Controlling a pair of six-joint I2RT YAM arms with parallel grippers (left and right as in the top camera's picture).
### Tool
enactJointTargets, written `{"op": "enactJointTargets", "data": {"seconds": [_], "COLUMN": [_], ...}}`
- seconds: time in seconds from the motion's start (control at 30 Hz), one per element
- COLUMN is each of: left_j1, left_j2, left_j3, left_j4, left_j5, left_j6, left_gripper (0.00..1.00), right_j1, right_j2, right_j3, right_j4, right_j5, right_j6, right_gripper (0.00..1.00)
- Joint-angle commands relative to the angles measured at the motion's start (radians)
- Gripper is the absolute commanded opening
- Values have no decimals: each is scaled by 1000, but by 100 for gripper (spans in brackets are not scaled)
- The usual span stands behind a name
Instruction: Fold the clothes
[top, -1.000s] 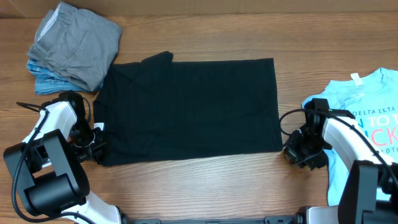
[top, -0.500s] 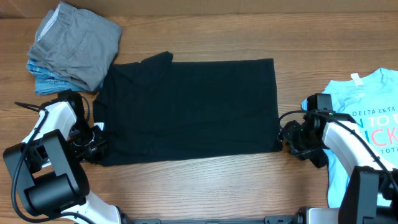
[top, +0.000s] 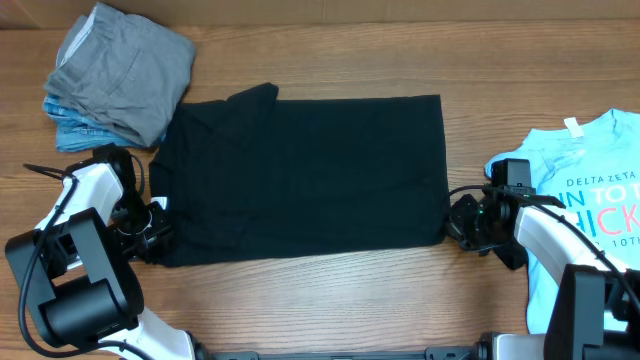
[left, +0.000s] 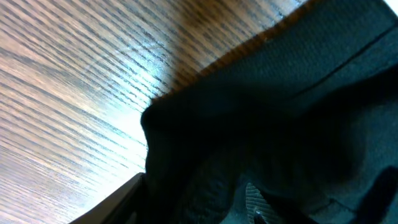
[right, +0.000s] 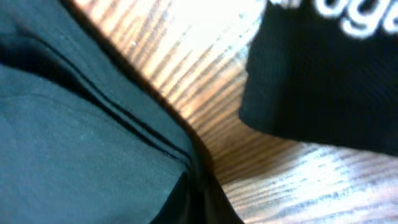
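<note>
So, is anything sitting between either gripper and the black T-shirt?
Nothing visible. The left gripper and right gripper are each right at a near corner of the black T-shirt. The folded grey stack and light-blue tee lie off to the sides.

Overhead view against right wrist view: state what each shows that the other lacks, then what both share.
Only the overhead view shows the whole outline of the black short-sleeved T-shirt spread flat, the folded grey and blue cloth stack at the far left, and the right gripper at the shirt's near right corner. Only the right wrist view shows the shirt's stitched hem close up and a dark patch with white lettering. Both show the black shirt lying on the wooden table.
</note>
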Motion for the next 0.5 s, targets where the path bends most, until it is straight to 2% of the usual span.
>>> {"op": "enactJointTargets", "data": {"seconds": [0.0,0.13,0.23,0.33,0.4,0.47], "left_j1": [5,5,5,5,5,5], "left_j2": [-25,-25,-25,-25,-25,-25], "left_j3": [-9,-6,8,45,75,114], "left_j4": [2,0,-12,-37,-69,-112], "left_j5": [14,14,26,55,58,58], "left_j6": [6,8,11,24,24,32], "left_gripper": [53,53,52,53,53,53], "right_j1": [1,1,1,1,1,1], "right_j2": [-7,-45,-79,-107,-122,-137], "right_j3": [15,37,37,38,46,66], "right_j4": [-80,-251,-345,-352,-337,-334], "right_j5": [85,235,274,273,274,274], "right_j6": [-16,37,79,50,32,6], "right_gripper": [4,4,4,32,40,42]}}
